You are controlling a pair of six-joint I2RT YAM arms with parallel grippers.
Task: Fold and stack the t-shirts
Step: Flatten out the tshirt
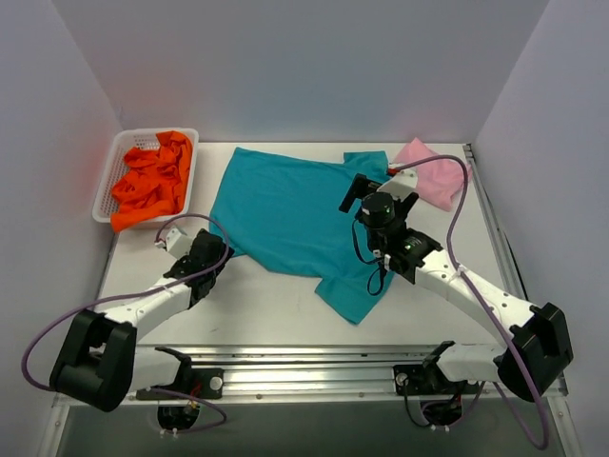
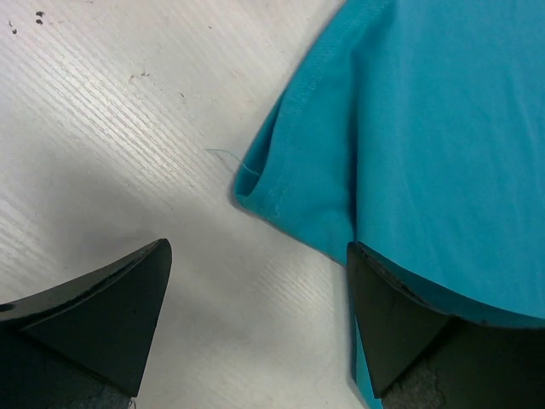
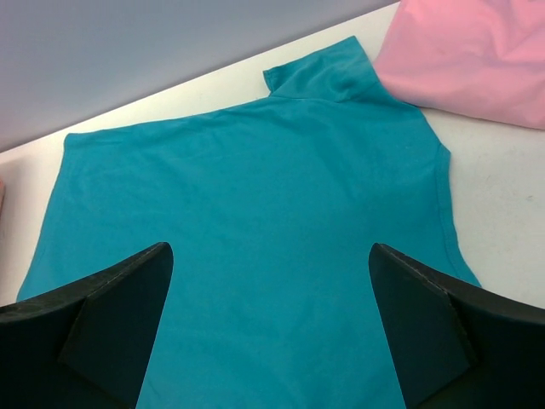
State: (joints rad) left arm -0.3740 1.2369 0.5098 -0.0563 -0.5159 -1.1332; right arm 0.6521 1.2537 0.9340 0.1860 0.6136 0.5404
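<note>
A teal t-shirt point(image 1: 285, 205) lies spread flat in the middle of the table, one sleeve pointing toward the near edge. A pink t-shirt point(image 1: 428, 171) lies bunched at the back right, touching the teal one's corner. Orange t-shirts point(image 1: 152, 176) fill the basket at the back left. My left gripper point(image 1: 211, 252) stands open at the near corner of the teal shirt's bottom hem; in the left wrist view its right finger point(image 2: 400, 324) rests over the cloth, with bare table between the jaws. My right gripper point(image 1: 379, 193) hangs open above the teal shirt point(image 3: 255, 170), with nothing held.
The white lattice basket point(image 1: 112, 162) stands against the left wall. White walls close the back and both sides. A metal rail point(image 1: 314, 367) runs along the near edge. The pink shirt point(image 3: 477, 60) shows at the top right of the right wrist view.
</note>
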